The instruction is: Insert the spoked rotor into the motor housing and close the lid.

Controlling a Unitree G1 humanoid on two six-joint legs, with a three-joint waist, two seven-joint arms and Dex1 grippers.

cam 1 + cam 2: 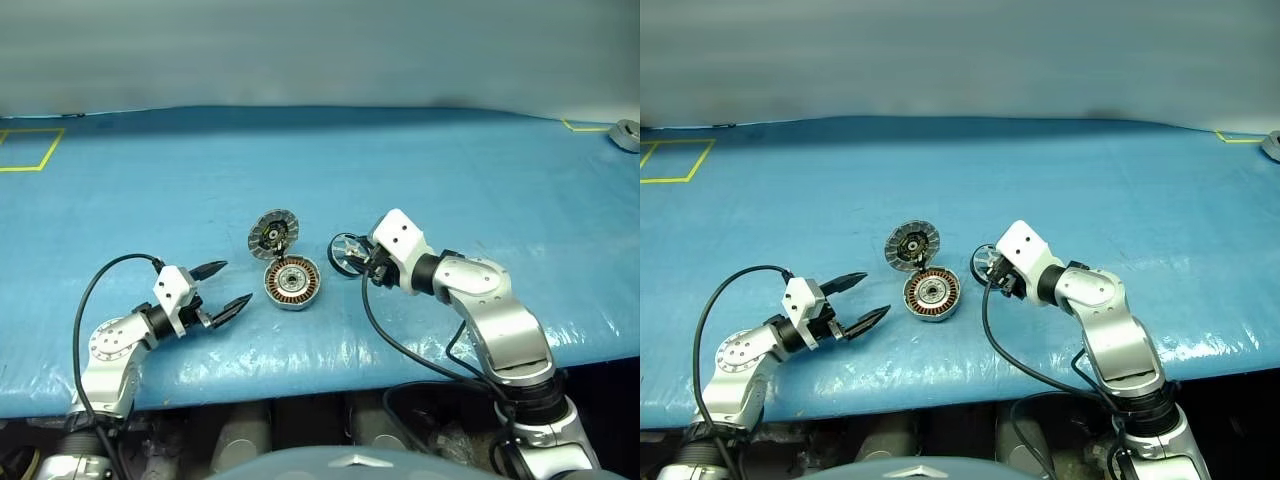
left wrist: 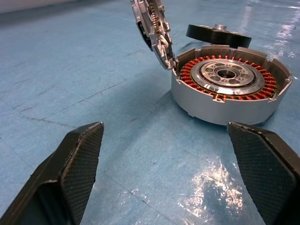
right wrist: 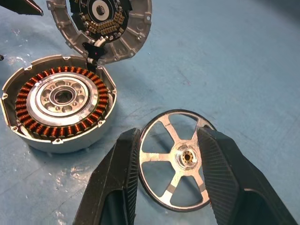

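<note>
Right pincer (image 3: 168, 187) hovers above one spoked rotor (image 3: 180, 159).

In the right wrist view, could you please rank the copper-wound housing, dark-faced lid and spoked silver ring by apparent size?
1. Copper-wound silver housing, largest.
2. Dark-faced ribbed lid, though cropped.
3. Spoked silver ring, smallest.

I'm seeing silver-grey arms with black joint rings, white wrist blocks, black cables looping alongside, and black wedge-shaped fingers (image 2: 79, 164) wearing finely cross-hatched pads.
</note>
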